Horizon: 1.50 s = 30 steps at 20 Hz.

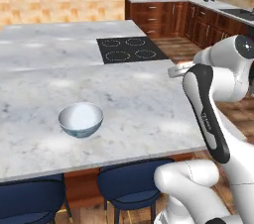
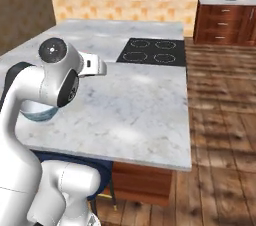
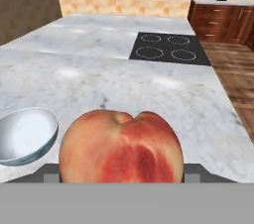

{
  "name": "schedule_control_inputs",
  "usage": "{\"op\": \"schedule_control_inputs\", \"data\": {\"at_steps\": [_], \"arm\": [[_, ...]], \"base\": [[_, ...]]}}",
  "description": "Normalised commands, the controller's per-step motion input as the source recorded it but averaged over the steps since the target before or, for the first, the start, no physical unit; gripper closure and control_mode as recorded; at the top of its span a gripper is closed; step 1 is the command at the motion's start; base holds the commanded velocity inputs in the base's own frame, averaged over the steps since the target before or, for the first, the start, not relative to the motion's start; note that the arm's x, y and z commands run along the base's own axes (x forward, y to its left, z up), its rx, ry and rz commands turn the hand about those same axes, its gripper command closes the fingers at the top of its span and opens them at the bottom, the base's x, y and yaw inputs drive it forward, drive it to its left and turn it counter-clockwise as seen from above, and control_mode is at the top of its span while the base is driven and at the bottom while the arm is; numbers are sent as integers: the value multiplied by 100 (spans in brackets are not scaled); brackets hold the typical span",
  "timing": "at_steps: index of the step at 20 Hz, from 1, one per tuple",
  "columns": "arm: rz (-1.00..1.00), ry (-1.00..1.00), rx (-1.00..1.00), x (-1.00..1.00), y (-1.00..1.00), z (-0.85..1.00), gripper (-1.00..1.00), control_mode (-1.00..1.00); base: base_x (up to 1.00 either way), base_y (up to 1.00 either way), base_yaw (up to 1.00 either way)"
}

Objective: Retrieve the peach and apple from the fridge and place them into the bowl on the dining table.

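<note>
Over the dining table (image 3: 149, 89) near its front edge, your gripper (image 3: 121, 171) has its jaws clamped on the peach (image 3: 121, 146). Bowl (image 1: 81, 119) sits empty by the front edge, w/ the cooktop (image 1: 131, 49) toward the far side.

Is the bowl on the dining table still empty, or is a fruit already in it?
Empty. The bowl shows only its bare white inside in the left base view, and the peach sits between the gripper's fingertips in the hand view, beside the bowl, not in it.
</note>
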Motion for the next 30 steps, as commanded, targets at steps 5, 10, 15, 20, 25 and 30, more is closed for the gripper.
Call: {"op": "schedule_control_inputs", "data": {"at_steps": [5,10,15,20,25,30], "arm": [[0,0,0,0,0,0,100,100],[0,0,0,0,0,0,100,100],[0,0,0,0,0,0,100,100],[0,0,0,0,0,0,100,100],[0,0,0,0,0,0,100,100],[0,0,0,0,0,0,100,100]], "base": [[19,100,-46],[5,100,-40],[-4,100,-33],[-18,100,-15],[-52,100,1],[-100,100,15]]}}
